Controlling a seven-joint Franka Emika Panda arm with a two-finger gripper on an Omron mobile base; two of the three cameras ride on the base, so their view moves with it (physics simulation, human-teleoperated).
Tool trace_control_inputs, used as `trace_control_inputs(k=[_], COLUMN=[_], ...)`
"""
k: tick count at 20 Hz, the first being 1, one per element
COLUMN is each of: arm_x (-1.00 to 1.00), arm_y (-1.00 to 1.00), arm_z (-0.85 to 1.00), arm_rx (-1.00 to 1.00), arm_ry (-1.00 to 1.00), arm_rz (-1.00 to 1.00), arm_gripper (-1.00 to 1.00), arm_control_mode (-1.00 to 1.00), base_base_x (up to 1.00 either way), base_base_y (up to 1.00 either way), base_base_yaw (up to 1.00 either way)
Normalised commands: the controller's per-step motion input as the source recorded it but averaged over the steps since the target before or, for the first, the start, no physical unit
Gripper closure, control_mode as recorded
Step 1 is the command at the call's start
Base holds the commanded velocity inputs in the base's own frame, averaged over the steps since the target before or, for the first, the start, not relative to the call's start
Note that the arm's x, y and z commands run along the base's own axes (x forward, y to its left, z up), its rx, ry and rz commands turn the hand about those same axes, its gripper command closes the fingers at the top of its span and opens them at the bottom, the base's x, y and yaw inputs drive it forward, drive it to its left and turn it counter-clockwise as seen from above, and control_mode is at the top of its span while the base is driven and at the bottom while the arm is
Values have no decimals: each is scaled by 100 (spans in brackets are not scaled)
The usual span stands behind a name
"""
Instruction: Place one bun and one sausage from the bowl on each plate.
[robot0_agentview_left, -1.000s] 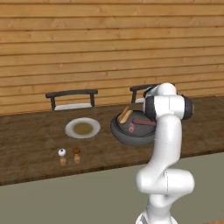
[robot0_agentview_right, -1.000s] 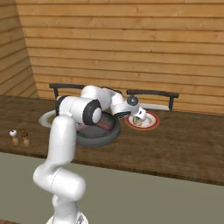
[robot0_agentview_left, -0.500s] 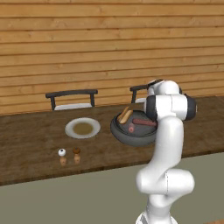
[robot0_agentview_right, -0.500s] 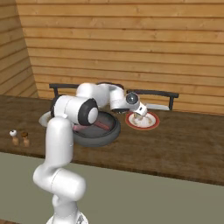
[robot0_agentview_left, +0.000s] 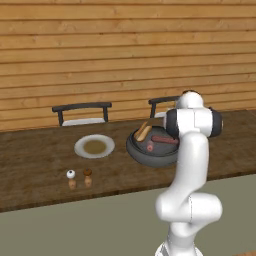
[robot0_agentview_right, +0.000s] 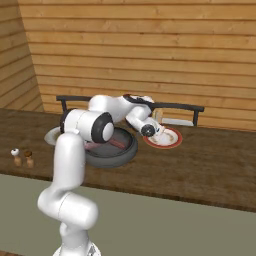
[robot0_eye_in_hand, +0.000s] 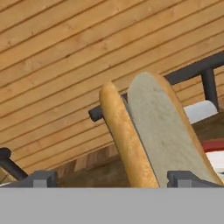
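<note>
The dark grey bowl (robot0_agentview_left: 152, 151) sits mid-counter and holds a bun (robot0_agentview_left: 142, 131) and two sausages (robot0_agentview_left: 164, 140). To its left lies a white plate (robot0_agentview_left: 94, 146) with a brownish centre. On the bowl's right, a red-rimmed plate (robot0_agentview_right: 167, 141) lies under my gripper (robot0_agentview_right: 157, 129). In the hand view, a long split bun (robot0_eye_in_hand: 153, 127) stands upright between my fingertips (robot0_eye_in_hand: 41, 178). The gripper (robot0_eye_in_hand: 114, 179) is open, and there is a gap between the bun and the left fingertip.
Salt and pepper shakers (robot0_agentview_left: 79, 178) stand near the counter's front edge on the left. Two dark chair backs (robot0_agentview_left: 81, 108) rise behind the counter against the wooden wall. My arm stretches over the bowl (robot0_agentview_right: 112, 150) toward the right plate.
My hand has sunk a little lower over the red-rimmed plate. The jaws have stayed wide apart. Nothing else on the counter has moved except the bun between my fingertips.
</note>
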Motion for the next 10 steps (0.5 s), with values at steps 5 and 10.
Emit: trace_control_inputs(k=[5, 10], arm_x=[-20, -20], arm_y=[-10, -62], arm_z=[-42, 31], arm_rx=[1, 3], arm_ry=[1, 16], arm_rz=[6, -1], arm_gripper=[-100, -100], arm_control_mode=[-100, -100], base_base_x=[0, 0], base_base_y=[0, 0], base_base_yaw=[0, 0])
